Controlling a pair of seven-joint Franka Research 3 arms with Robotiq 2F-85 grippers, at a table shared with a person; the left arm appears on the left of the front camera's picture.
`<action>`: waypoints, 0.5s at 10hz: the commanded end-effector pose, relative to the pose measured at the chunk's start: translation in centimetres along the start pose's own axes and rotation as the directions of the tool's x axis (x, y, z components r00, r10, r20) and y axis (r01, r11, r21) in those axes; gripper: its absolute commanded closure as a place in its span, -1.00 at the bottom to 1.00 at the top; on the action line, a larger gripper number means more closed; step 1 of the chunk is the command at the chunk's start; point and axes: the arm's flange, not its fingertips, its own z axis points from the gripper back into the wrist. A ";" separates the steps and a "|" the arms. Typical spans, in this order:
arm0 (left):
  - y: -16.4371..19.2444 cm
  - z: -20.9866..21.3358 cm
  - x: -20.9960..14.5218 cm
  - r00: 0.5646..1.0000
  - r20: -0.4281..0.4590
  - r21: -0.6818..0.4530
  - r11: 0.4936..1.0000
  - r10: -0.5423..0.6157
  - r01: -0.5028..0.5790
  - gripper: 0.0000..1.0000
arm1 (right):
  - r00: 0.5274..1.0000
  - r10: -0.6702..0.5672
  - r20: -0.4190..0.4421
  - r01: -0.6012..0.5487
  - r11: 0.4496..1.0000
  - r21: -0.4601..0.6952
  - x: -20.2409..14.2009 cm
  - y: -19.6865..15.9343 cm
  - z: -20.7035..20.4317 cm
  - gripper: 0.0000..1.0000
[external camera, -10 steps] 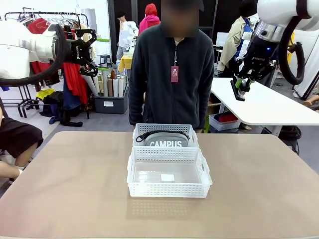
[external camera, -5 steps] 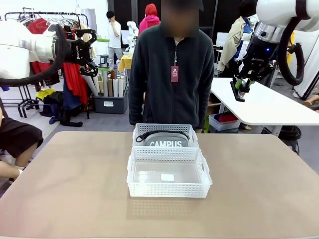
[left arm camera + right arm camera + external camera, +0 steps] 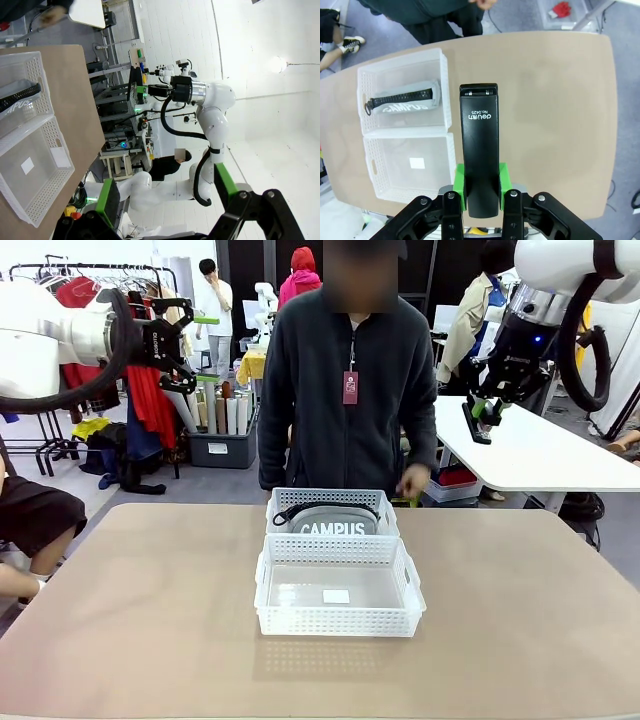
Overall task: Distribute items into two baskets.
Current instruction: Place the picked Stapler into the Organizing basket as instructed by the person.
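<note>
Two white lattice baskets stand end to end at the table's middle. The far basket (image 3: 332, 502) holds the grey CAMPUS pouch (image 3: 333, 523) with its black strap. The near basket (image 3: 338, 615) holds nothing but a white sticker on its floor. My right gripper (image 3: 482, 408) hangs high at the right, above the table's far right side, shut on the black stapler (image 3: 479, 150). The stapler sticks out beyond the green pads (image 3: 503, 176). My left gripper (image 3: 190, 345) is up at the far left, open with nothing in it. In the left wrist view its green-padded fingers (image 3: 108, 198) stand wide apart.
A person in a dark fleece stands at the far edge, one hand (image 3: 410, 483) just right of the far basket. Bare tabletop (image 3: 520, 620) lies on both sides of the baskets. A white table (image 3: 530, 450) stands behind at the right.
The person's hand has come into view at the far edge, right of the pouch basket. Neither arm has moved.
</note>
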 end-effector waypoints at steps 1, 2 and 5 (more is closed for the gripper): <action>-0.2 0.0 -0.1 1.000 0.002 -0.003 1.000 -0.004 0.004 -1.00 | 1.000 0.002 0.004 -0.002 1.000 -0.007 0.0 0.0 0.2 1.00; -0.2 0.0 -0.1 1.000 0.002 -0.003 1.000 -0.004 0.004 -1.00 | 1.000 0.002 0.004 -0.002 1.000 -0.007 0.0 0.0 0.2 1.00; -0.2 0.0 -0.1 1.000 0.002 -0.003 1.000 -0.004 0.004 -1.00 | 1.000 0.002 0.004 -0.002 1.000 -0.007 0.0 0.0 0.2 1.00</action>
